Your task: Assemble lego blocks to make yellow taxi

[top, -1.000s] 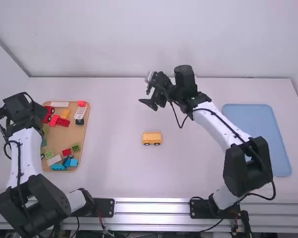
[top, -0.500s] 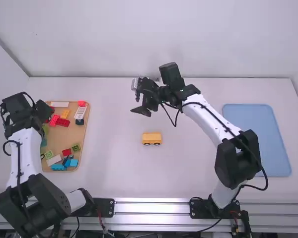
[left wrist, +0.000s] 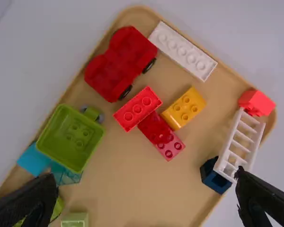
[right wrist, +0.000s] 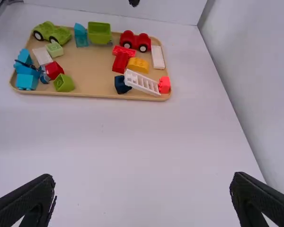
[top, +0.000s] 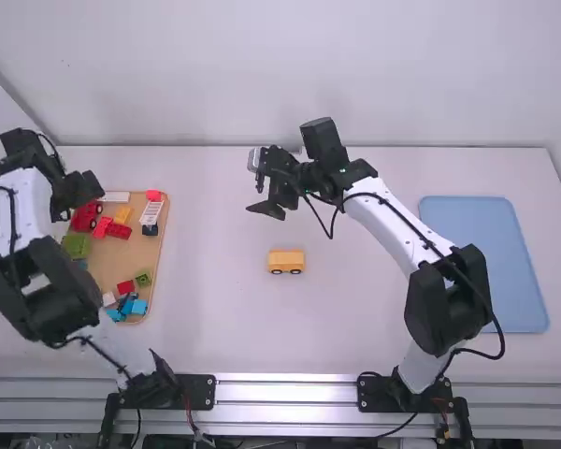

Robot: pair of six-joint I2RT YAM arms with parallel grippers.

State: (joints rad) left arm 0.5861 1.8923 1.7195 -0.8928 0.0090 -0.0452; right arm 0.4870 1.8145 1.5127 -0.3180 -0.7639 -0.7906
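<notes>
Surface [top: 215,327], left edge: block pickup appears current; with left hand [left wrist: 146,189] and right hand [right wrist: 142,189] both spread, next align the left over yellow block [left wrist: 183,108] and grip.

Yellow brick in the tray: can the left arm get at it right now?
Probably yes: the left gripper is open above the tray and nothing lies on top of the yellow brick, though red bricks crowd one side of it.
</notes>
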